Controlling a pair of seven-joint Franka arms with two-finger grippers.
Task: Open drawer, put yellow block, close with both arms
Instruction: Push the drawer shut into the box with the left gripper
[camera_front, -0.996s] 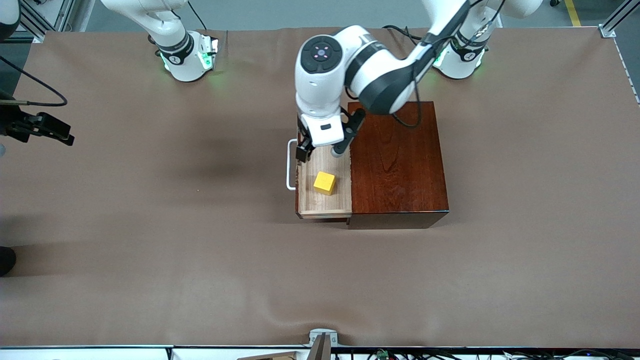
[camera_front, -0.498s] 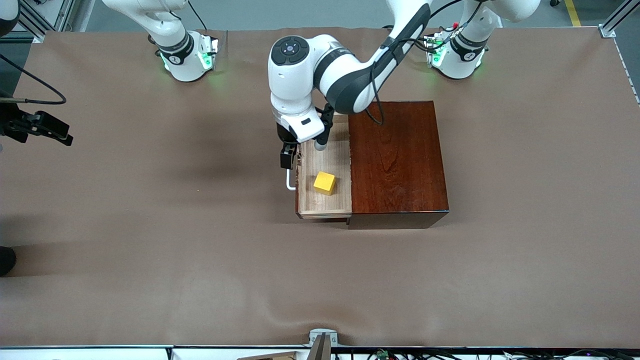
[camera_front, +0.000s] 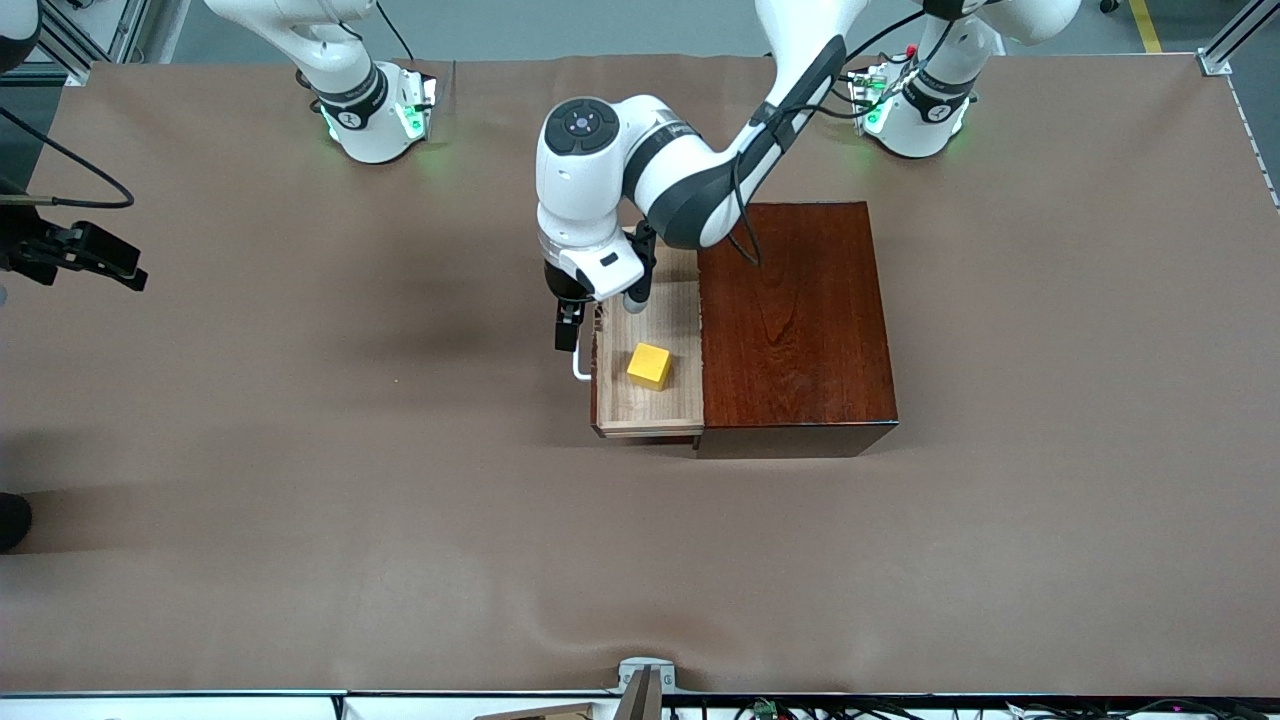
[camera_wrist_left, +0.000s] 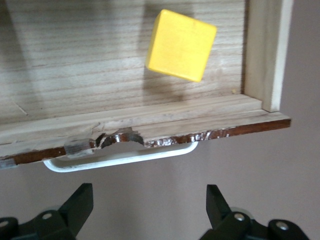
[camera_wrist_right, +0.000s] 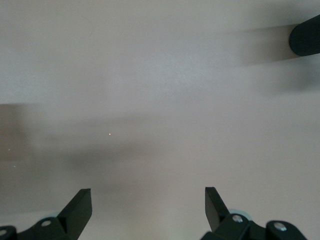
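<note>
The yellow block (camera_front: 649, 365) rests in the open drawer (camera_front: 648, 400); the left hand (camera_front: 567, 332), released, hangs over the handle (camera_front: 581, 368), at the block's nine o'clock, apparently to push it shut; the right hand (camera_wrist_right: 148, 207) waits, released.

In the front view, part of the drawer (camera_front: 650, 385) and of its white handle (camera_front: 580, 370) is covered by the left arm (camera_front: 640, 180). The right gripper (camera_front: 85, 255) is cut by the picture's edge.

Block (camera_front: 649, 366) in drawer (camera_front: 645, 400); drawer protrudes from box (camera_front: 795, 320) toward right arm's end of table (camera_front: 300, 450).
</note>
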